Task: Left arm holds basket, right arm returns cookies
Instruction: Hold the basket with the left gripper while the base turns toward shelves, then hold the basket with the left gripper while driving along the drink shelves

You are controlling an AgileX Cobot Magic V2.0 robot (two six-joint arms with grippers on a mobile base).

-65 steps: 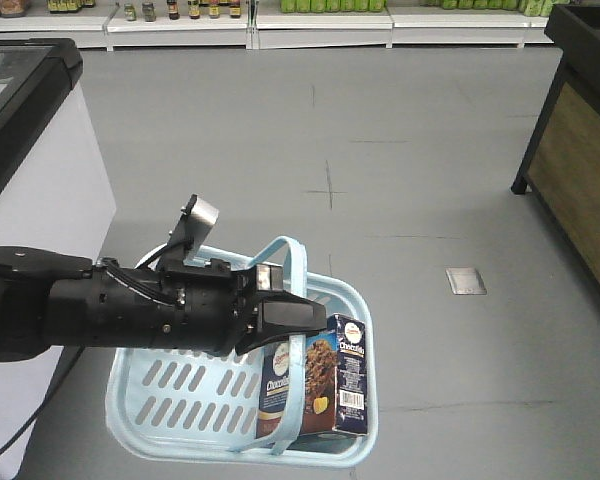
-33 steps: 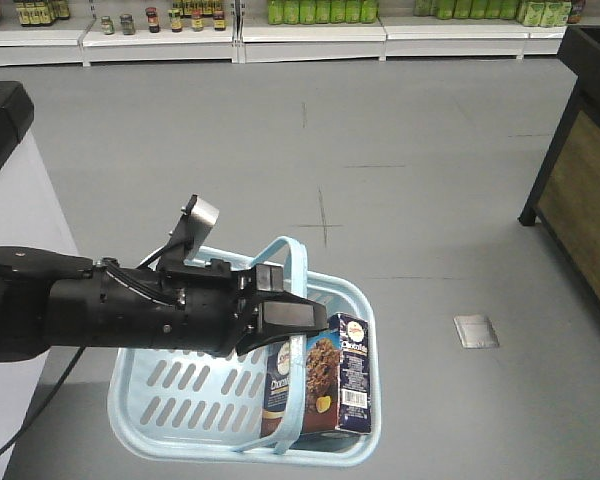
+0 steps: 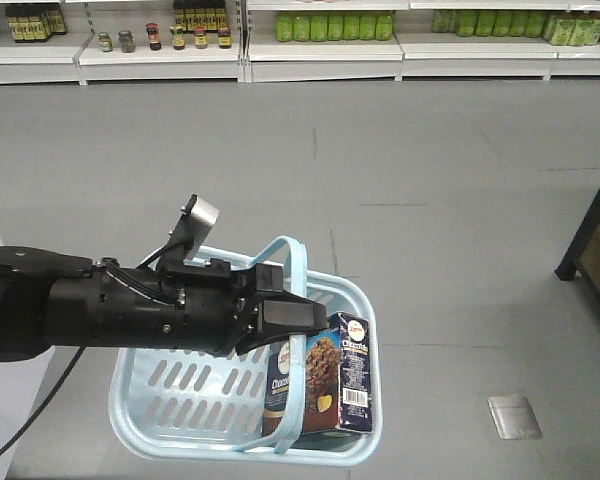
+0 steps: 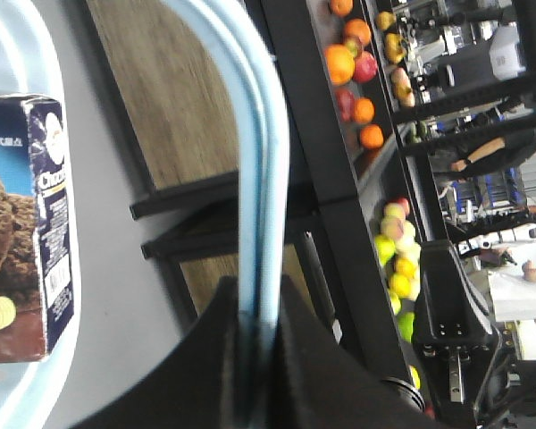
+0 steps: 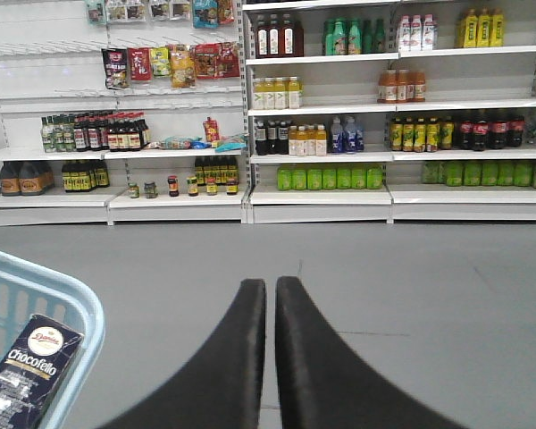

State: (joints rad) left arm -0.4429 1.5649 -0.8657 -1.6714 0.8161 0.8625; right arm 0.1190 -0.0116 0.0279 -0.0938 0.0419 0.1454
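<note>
The left gripper (image 3: 305,318) is squeezed tight on the two thin handles (image 4: 257,179) of the blue basket (image 3: 195,392), holding it up over the grey floor (image 3: 430,200), the cookie box (image 3: 325,385) stands up inside it right by the handles, and the right gripper (image 5: 271,284) is almost closed with nothing in it.

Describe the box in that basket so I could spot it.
Find the light blue basket hanging from the black arm over the grey floor. Upright at its right end, seen from the front, stands the cookie box, dark navy and brown, with a chocolate-chip cookie pictured and a white barcode on its side. Nothing else shows in the basket; the shelves behind hold bottles.
</note>
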